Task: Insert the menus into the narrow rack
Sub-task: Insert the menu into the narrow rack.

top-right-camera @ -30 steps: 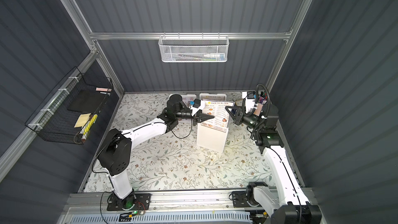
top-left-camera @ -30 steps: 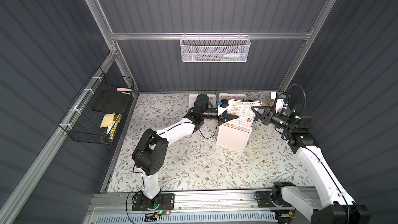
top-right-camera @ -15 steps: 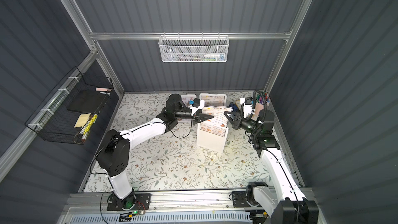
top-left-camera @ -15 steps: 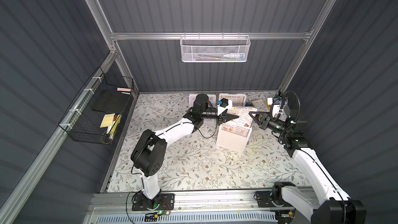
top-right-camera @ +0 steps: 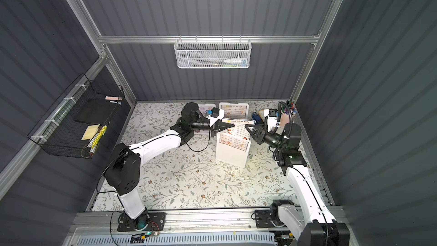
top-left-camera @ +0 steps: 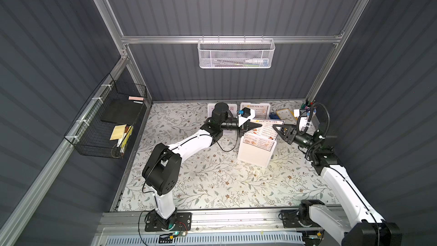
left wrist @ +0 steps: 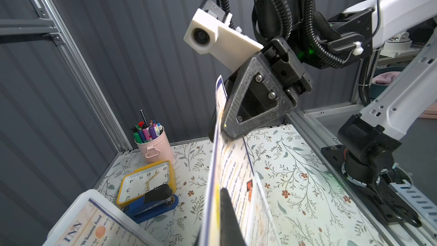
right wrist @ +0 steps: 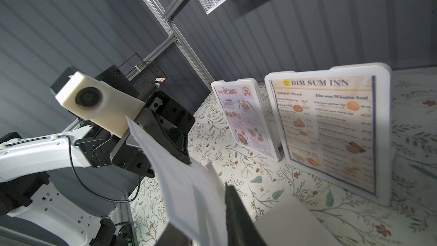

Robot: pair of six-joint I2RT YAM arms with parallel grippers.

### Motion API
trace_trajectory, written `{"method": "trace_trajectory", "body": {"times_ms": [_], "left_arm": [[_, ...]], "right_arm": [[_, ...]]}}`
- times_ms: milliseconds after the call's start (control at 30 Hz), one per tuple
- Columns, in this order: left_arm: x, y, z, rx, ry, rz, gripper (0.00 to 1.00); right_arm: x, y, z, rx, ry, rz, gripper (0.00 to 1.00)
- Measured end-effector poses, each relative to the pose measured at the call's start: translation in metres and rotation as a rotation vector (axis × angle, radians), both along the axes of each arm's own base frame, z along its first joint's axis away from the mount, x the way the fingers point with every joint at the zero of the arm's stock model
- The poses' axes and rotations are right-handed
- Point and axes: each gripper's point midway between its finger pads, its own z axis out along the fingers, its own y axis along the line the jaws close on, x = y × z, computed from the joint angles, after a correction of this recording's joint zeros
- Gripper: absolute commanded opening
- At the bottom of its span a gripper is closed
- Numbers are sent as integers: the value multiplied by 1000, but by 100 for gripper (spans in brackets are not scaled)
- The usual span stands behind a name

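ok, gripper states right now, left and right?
left gripper: closed on the menu.
right gripper: jaws straddle the menu's opposite edge; whether open or closed cannot be told.

Both top views: high up at front, facing steeply down, far off, whole table (top-left-camera: 212, 178) in near-same framing. L wrist cam: close, looks along menu (left wrist: 228, 162) at R gripper (left wrist: 218, 133). R wrist cam: close, looks back at L gripper (right wrist: 184, 159); both share menu.

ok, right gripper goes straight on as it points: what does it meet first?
The menu, its edge already between the jaws of the right gripper; past that, likely the left gripper, depth unclear.
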Motion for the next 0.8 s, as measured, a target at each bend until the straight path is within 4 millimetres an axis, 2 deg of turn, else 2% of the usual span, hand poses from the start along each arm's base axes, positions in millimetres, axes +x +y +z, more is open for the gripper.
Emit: {"method": "trace_trajectory", "body": {"times_ms": [133, 300, 467, 633, 733, 800], "left_arm": [[-3, 3, 3, -3, -13, 0, 2], [-5, 4, -5, 8, 0, -2, 2], [-6, 4, -9, 11, 4, -2, 4], [-6, 4, -8, 7, 0, -3, 20], [-7, 4, -7, 3, -2, -9, 30], [-7, 4, -7, 3, -3, -9, 31]], "right_arm": [[0, 0, 5, 2, -10, -1, 28], [1, 0, 16, 4, -31, -1, 26], [7, 0, 14, 12, -12, 2, 10], [10, 2, 9, 17, 3, 14, 0], [9, 2, 9, 14, -2, 17, 0], [6, 2, 7, 8, -9, 18, 0]]}}
